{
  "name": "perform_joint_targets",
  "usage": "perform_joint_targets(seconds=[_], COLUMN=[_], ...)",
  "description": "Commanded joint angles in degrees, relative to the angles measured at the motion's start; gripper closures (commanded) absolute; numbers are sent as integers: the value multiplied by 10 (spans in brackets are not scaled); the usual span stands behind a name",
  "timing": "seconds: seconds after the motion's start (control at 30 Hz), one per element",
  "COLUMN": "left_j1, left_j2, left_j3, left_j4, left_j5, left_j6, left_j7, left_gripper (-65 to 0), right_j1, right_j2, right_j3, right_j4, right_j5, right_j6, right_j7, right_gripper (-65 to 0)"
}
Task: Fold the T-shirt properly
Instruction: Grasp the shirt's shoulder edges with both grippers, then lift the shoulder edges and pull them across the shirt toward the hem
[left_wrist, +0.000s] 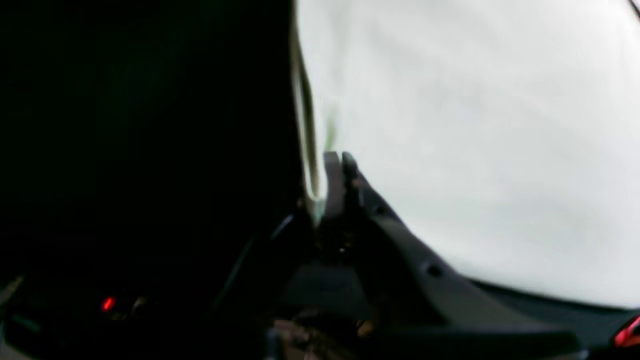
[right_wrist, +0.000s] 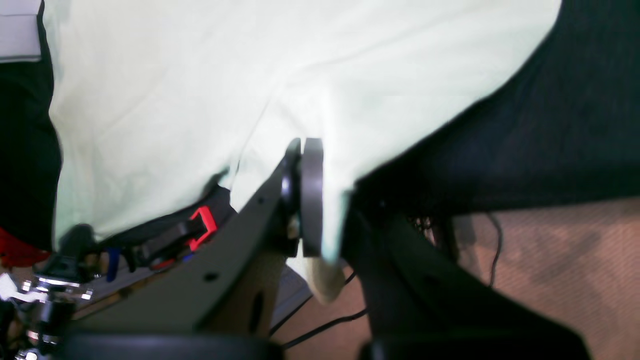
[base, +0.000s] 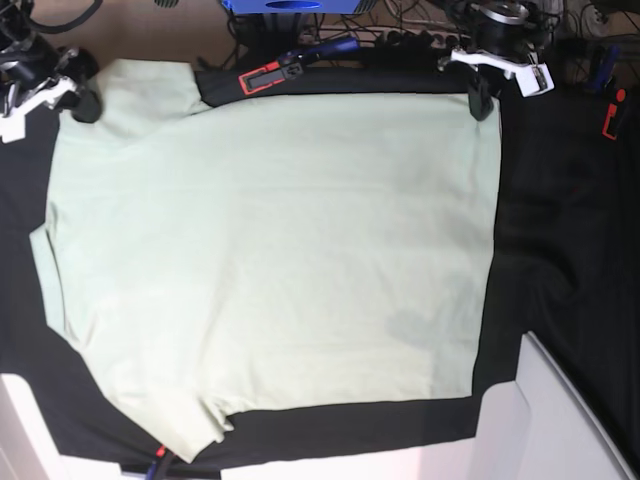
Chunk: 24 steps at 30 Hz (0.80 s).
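Pinching T-shirt (base: 270, 250) corners, both end effectors

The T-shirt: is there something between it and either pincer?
No. Both pincers are shut directly on the T-shirt: the left pincer pinches one edge, the right pincer another. Nothing visible lies between.
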Motion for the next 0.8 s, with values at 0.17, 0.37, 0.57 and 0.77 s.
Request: perform_joint_targets(seconds=[0.17, 0.37, 0.57, 0.77], left_j1=[11, 10, 10, 7], left_j2=[-5, -3, 0, 1], left_j3=[-1, -3, -5, -5], left_j4=[37, 55, 56, 72], left_j5=[-2, -4, -6, -7], left_j6=[1, 2, 2, 11], left_j7=[-14, -14, -14, -14], left_gripper=[0, 0, 0, 0], right_j1=[5, 39, 50, 71], right_j2=[13, 14, 27, 40], right_j3=[3, 5, 5, 2], right_j4=[25, 25, 26, 22], right_j5=[8, 7, 10, 8], right_j6=[2, -2, -37, -40], right_j7=[-9, -43, -43, -44], right_gripper=[-1, -1, -1, -1])
